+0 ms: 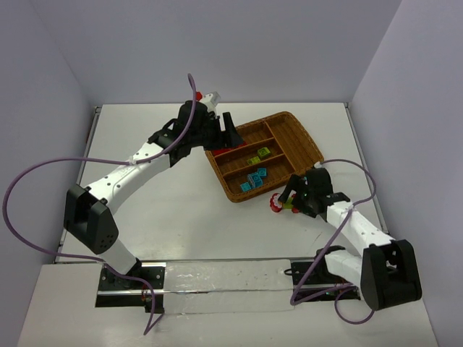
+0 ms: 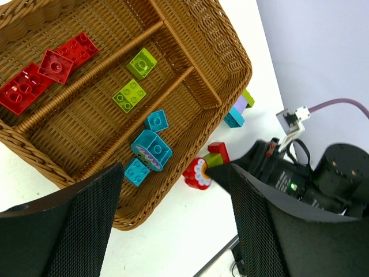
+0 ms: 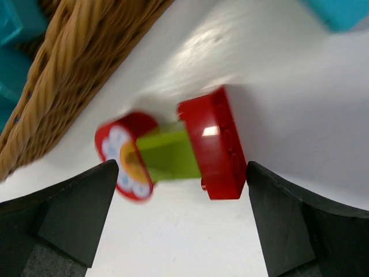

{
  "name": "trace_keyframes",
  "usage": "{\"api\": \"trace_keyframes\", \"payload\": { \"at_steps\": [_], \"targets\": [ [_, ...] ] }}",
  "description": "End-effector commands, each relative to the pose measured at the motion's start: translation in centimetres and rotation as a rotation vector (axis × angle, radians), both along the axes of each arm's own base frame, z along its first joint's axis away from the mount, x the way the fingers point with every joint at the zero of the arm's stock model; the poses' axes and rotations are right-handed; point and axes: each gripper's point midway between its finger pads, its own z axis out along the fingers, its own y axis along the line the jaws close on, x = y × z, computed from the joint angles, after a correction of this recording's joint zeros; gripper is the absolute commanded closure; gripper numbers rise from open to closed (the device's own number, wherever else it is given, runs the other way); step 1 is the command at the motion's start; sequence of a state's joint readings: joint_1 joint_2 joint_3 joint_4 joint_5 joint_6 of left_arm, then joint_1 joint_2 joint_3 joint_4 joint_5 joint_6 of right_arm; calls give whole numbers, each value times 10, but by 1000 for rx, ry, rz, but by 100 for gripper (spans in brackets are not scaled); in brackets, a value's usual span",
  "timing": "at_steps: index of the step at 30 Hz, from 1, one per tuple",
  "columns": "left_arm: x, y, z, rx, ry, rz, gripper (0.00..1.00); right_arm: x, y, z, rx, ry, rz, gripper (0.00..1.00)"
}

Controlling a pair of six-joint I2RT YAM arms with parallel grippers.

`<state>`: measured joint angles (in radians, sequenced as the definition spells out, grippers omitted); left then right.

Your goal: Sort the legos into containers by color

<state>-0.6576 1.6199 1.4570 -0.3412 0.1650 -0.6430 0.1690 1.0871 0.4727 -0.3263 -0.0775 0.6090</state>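
The wicker tray point(image 1: 312, 147) lies at centre right. In the left wrist view its slots point(image 2: 230, 52) hold red bricks point(image 2: 43, 78), yellow-green bricks point(image 2: 135, 81) and cyan bricks point(image 2: 151, 147), one colour per slot. On the table beside it lies a joined piece: a red flower disc point(image 3: 124, 156), a green brick point(image 3: 170, 153) and a red brick point(image 3: 216, 144). My right gripper point(image 3: 181, 193) is open and straddles this piece point(image 1: 275, 204). My left gripper point(image 2: 173, 196) is open and empty above the tray's back left part.
A small purple, green and cyan stack point(image 2: 239, 109) stands on the table by the tray's corner; its cyan part shows in the right wrist view point(image 3: 340, 11). The tray's wicker wall point(image 3: 75, 52) is close to the left of the right gripper. Purple cables trail from both arms.
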Motion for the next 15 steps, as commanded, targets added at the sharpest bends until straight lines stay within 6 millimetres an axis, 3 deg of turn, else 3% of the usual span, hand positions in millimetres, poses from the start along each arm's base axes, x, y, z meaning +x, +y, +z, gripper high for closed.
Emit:
{"api": "trace_keyframes", "payload": {
  "at_steps": [1, 5, 9, 13, 15],
  "targets": [
    [3, -11, 28, -46, -59, -17, 20, -6, 24, 18, 75, -77, 91, 5],
    [1, -17, 28, -50, -59, -28, 20, -8, 10, 17, 20, -88, 17, 12],
    [-1, -19, 28, -42, -59, -32, 20, -8, 3, 15, -2, -75, -36, 26],
    [-1, -20, 28, -41, -58, -33, 20, -10, 6, 14, 0, -70, -29, 32],
    [-2, -22, 28, -41, -58, -42, 20, -10, 5, 13, -16, -66, -32, 41]
  ]
}}
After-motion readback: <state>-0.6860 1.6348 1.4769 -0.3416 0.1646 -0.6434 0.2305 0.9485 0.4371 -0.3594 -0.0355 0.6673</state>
